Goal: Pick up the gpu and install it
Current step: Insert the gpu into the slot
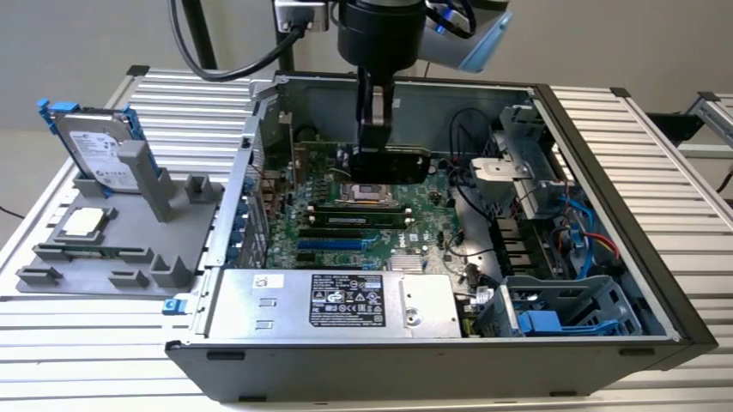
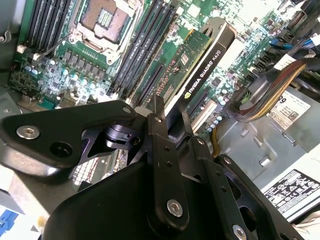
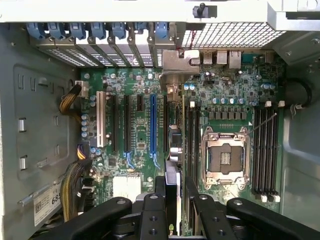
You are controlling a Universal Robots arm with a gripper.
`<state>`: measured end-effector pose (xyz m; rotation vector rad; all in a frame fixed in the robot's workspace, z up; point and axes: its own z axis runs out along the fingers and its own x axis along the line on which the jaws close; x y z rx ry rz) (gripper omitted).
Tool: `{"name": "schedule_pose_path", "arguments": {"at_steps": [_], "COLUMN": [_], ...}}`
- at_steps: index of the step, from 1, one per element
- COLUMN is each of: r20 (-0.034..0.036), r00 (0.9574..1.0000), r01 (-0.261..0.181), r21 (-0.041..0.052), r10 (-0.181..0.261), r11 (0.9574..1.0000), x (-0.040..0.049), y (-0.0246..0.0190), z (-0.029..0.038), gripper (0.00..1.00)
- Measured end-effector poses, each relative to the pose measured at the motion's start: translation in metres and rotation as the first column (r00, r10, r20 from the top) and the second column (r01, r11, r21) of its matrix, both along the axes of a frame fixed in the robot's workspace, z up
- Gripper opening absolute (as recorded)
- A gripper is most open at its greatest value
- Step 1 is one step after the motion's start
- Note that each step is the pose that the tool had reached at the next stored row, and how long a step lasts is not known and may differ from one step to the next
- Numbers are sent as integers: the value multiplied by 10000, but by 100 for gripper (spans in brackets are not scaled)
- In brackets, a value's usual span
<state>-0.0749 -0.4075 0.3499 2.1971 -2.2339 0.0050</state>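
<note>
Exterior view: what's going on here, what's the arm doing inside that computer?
The arm's gripper is shut on the gpu, holding it on edge above the motherboard inside the open computer case. In the first wrist view the card hangs over the expansion slots beside the processor socket, and it does not look seated yet. Outside the case, on the exterior view's left, a hard drive stands upright on a grey fixture.
</note>
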Motion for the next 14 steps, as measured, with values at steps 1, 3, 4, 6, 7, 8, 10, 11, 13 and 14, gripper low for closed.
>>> {"name": "schedule_pose_path", "arguments": {"at_steps": [1, 3, 4, 6, 7, 8, 10, 11, 13, 14], "r20": [0, -1, 0, 0, 0, 0, 0, 0, 0, -1], "r00": [10000, 10000, 10000, 10000, 10000, 10000, 10000, 10000, 10000, 10000], "r01": [0, 0, 0, 0, 0, 0, 0, 0, 0, 0], "r21": [0, -1, 0, 0, 0, 0, 0, -1, 0, -1], "r10": [0, 0, 0, 0, 0, 0, 0, 0, 0, 0], "r11": [10000, 10000, 10000, 10000, 10000, 10000, 10000, 10000, 10000, 10000], "x": [0, 0, 0, 0, 0, 0, 0, 0, 0, 0], "y": [0, 0, 0, 0, 0, 0, 0, 0, 0, 0], "z": [-4, -12, -17, -25, -30, -34, -42, -46, -55, -59], "gripper": [0, 0, 0, 0, 0, 0, 0, 0, 0, 0]}}
